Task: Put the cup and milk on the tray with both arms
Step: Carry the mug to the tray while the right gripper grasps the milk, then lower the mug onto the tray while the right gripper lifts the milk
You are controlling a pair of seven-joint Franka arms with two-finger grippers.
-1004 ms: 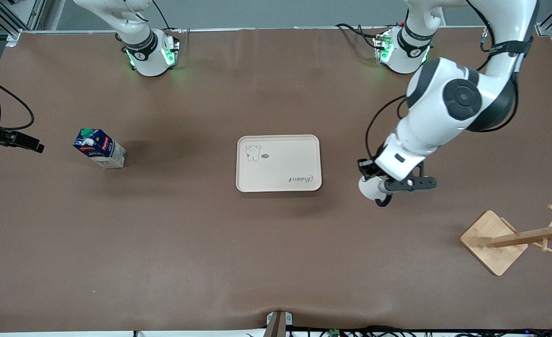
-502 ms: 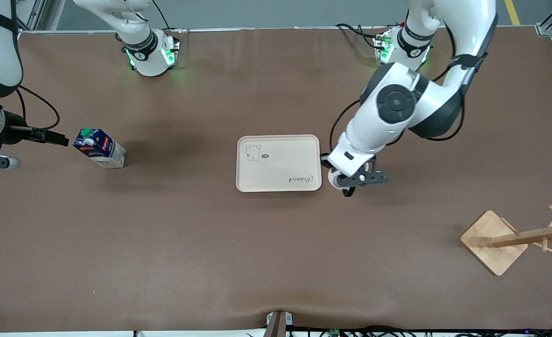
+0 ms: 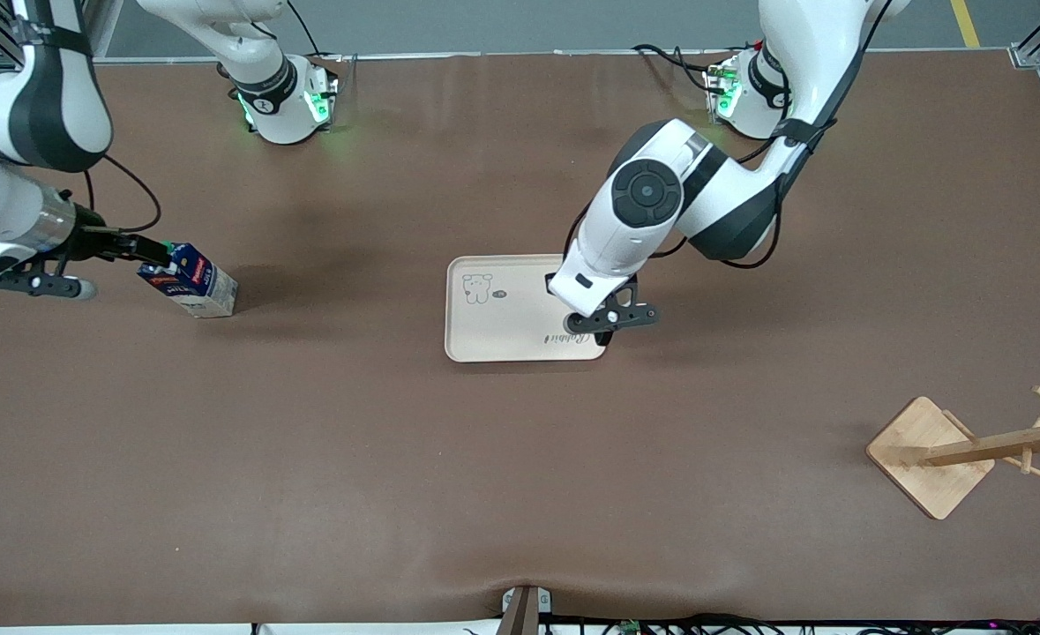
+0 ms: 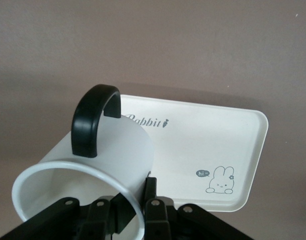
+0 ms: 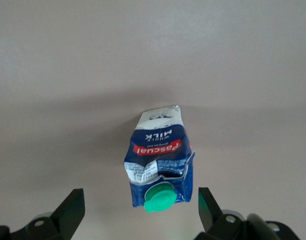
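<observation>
Over the cream rectangular tray's (image 3: 520, 291) three-o'clock end, the left gripper (image 3: 606, 320) clamps the white black-handled mug (image 4: 93, 165) and should lower level, while the right gripper (image 3: 151, 254), spread wide, is still above and short of the dark blue milk carton (image 3: 189, 280).

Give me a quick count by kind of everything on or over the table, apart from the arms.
Cup: 1
Milk: 1
Tray: 1
Wooden rack: 1
Total: 4
</observation>
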